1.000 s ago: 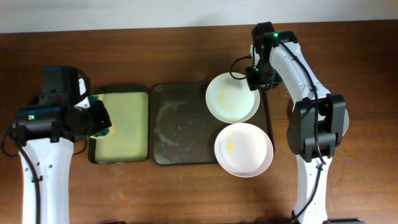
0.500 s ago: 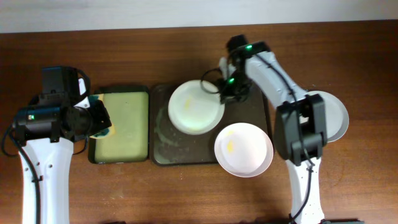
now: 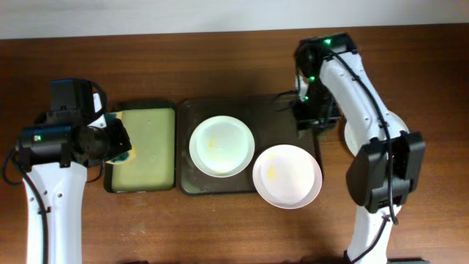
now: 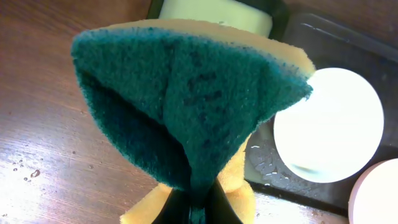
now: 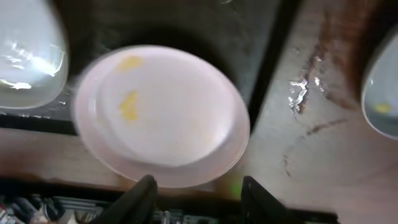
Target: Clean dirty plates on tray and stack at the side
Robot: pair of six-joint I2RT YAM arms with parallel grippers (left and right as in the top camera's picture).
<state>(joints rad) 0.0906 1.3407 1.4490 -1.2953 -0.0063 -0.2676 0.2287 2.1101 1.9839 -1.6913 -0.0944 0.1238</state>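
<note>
The left claw [image 4: 193, 211] is clenched tight on a sponge [image 4: 186, 106]. The sponge is green on the outside and yellow inside, and it is folded over in the pinch. From above, this claw hangs over the 9 o'clock edge of a small tray [image 3: 146, 147] with a yellow-green bottom. The small tray is on the 9 o'clock side of the table [image 3: 220, 59].

The right claw [image 5: 205, 199] is released. Its two fingers [image 5: 146, 199] stand apart and nothing is between them. From above, it hangs over the 3 o'clock end of the big dark tray [image 3: 249, 106], close to the rim there.

In the right claw's own camera, a pinkish plate [image 5: 161, 115] with two yellow smears lies below it. From above, this plate sits at the 4 o'clock corner of the big tray and pokes out over the rim. A white plate [image 3: 222, 146] lies flat in the 9 o'clock half of the big tray, with a small yellow spot on it. The two plates are just beside each other, and I cannot tell if they touch. The bare part of the big tray looks wet and streaky.

A grey-blue plate [image 5: 382, 87] lies on the table outside the big tray, on its 3 o'clock side. It has a yellow smear. From above, the right arm hides most of it.
</note>
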